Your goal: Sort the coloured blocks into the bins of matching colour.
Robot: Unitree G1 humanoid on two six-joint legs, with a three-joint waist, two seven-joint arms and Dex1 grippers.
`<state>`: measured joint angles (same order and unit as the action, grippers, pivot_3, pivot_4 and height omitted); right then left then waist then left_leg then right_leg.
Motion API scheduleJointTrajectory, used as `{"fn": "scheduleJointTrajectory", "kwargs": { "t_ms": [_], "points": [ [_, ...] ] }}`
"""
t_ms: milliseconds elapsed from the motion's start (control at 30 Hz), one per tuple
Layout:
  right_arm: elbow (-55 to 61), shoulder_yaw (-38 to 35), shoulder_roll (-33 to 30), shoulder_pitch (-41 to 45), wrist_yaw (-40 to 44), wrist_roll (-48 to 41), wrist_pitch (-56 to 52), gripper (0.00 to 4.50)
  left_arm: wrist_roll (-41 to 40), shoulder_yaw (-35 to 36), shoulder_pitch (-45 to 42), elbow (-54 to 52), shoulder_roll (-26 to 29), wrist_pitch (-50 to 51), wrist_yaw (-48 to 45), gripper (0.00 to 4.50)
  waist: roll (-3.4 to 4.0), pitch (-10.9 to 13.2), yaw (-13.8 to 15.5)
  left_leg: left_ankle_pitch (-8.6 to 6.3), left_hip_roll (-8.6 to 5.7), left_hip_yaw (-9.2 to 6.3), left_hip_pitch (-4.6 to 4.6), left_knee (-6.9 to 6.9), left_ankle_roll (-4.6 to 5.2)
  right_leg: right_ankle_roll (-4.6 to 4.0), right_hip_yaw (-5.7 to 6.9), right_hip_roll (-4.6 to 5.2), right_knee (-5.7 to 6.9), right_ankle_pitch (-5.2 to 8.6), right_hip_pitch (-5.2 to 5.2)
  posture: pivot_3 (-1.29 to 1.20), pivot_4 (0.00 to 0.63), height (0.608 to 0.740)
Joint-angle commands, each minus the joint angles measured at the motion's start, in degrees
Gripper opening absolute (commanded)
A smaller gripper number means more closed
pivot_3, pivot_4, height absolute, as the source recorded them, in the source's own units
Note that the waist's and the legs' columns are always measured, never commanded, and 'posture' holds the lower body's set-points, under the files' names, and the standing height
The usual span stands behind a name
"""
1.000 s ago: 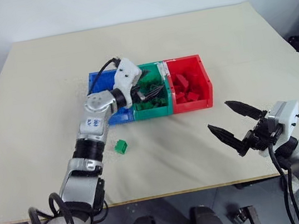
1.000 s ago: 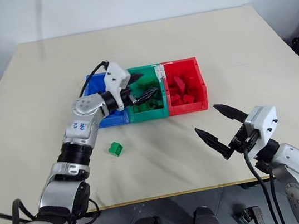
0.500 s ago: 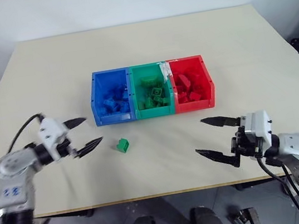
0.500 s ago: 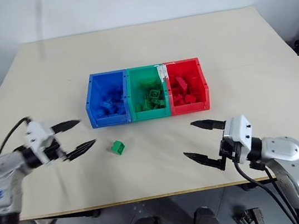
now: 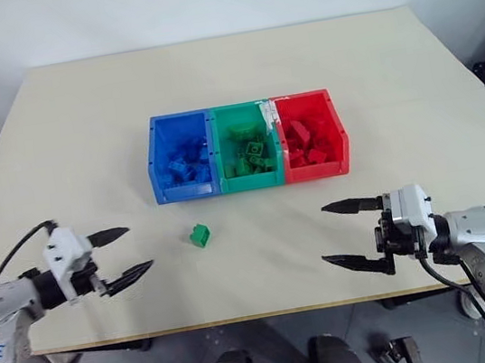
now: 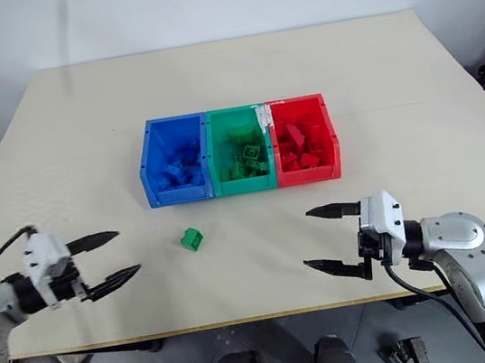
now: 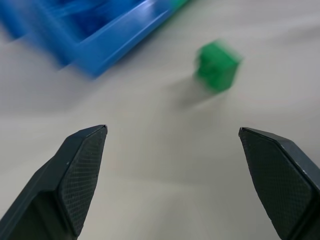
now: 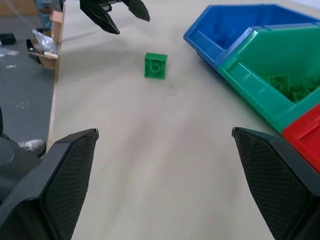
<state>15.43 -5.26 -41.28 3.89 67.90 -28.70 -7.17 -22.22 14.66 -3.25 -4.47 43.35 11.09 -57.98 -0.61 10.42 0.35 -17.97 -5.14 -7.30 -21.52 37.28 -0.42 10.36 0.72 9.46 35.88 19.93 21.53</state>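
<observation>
Table first: a broad pale top carrying everything, with wide bare stretches on all sides of the things.

Near its middle stand the bins, three joined boxes in a row: the blue bin on the robot's left, the green bin in the centre, the red bin on the right. Each already holds a heap of bricks of its own colour. Their rigid plastic walls and lipped fronts should take a dropped brick without shifting much.

Next in size are the two arms, low at the table's near edge. The left pincer stands spread wide with nothing between its fingers, pointing toward the middle; the right pincer is likewise fully spread and empty, aimed leftward across the table. Both are well apart from the bins.

Smallest is the one loose green block, lying on the bare table in front of the blue bin, between the two pincers and nearer the left. It looks like a hard, very light studded brick, smooth-sided and likely a little slippery, not fragile. The flat opposite side faces seem the best hold, gripped squarely so that it does not twist or squirt out.
</observation>
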Motion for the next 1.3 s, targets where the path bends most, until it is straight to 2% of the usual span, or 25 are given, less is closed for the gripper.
{"fn": "scheduleJointTrajectory", "kwargs": {
  "t_ms": [33,267,433,533,800,867,967,1067,1300],
  "points": [
    [1.57,-2.21,-0.79,-1.36,-0.34,-0.23,1.24,4.5,-1.11,-3.36,-1.78,-7.79,-2.88,7.67,6.63,4.49,-0.01,0.0,-0.1,0.0,0.01,0.01,0.0,0.01,0.0,0.0,0.0,-0.01,0.02,0.0,0.01,0.0,0.15,0.74],
    [4.1,-3.68,-0.62,-4.96,-2.22,-0.13,1.48,4.5,1.26,-8.57,-1.9,-16.9,-9.21,20.05,20.43,4.49,0.0,0.0,-0.36,0.0,0.05,0.13,0.05,-0.04,0.0,0.0,-0.02,-0.06,0.04,0.0,0.04,0.0,0.15,0.74],
    [5.89,-4.27,-0.57,-7.08,-3.68,-0.19,1.36,4.5,4.8,-12.49,-1.02,-17.14,-11.53,21.53,24.83,4.49,0.0,0.0,0.08,0.0,0.0,0.12,0.04,0.05,0.0,0.0,-0.04,-0.05,0.02,0.0,0.0,0.0,0.15,0.74],
    [6.14,-4.45,-0.54,-7.7,-4.28,-0.2,1.42,4.5,5.51,-12.33,-1.4,-15.7,-13.36,21.05,27.3,3.89,0.0,0.0,0.42,0.0,-0.02,0.13,0.04,0.03,0.0,0.0,-0.04,-0.05,0.01,0.0,0.01,0.0,0.15,0.74],
    [5.99,-3.87,-0.04,-7.93,-5.53,0.26,1.94,4.5,6.58,-13.31,1.38,-16.28,-14.39,18.39,27.58,1.33,0.02,-0.01,1.06,0.0,-0.02,0.14,0.05,0.05,-0.01,0.0,-0.05,-0.05,-0.01,0.0,-0.01,0.0,0.15,0.74],
    [5.84,-3.72,0.28,-7.93,-6.09,0.43,2.03,4.5,6.32,-12.67,1.12,-15.45,-15.09,15.87,27.26,0.91,0.01,-0.01,1.07,0.0,-0.02,0.14,0.05,0.06,-0.01,0.0,-0.05,-0.05,-0.01,0.0,-0.02,0.0,0.15,0.74],
    [5.59,-3.98,0.99,-7.82,-7.48,0.68,2.32,4.5,5.75,-12.52,-0.44,-14.91,-15.48,11.49,25.07,0.91,0.01,-0.01,1.08,0.0,-0.03,0.14,0.05,0.06,-0.01,0.0,-0.04,-0.05,-0.02,0.0,-0.02,0.0,0.15,0.74],
    [7.87,-5.46,2.67,-8.56,-10.29,-1.7,0.98,4.5,5.07,-12.38,-6.41,-13.32,-16.06,10.12,24.1,0.91,0.01,-0.01,1.35,0.01,-0.04,0.13,0.04,0.07,-0.02,0.0,-0.02,-0.05,-0.01,0.0,-0.03,0.0,0.15,0.74],
    [11.54,-9.25,7.33,-10.94,-19.96,-2.79,-0.81,4.5,9.07,-18.41,-28.89,3.65,-21.39,5.16,21.74,0.91,0.0,-0.01,1.72,0.01,-0.2,0.14,0.04,0.19,-0.02,0.04,-0.02,-0.05,0.02,-0.02,-0.07,0.0,0.15,0.74]
  ]
}}
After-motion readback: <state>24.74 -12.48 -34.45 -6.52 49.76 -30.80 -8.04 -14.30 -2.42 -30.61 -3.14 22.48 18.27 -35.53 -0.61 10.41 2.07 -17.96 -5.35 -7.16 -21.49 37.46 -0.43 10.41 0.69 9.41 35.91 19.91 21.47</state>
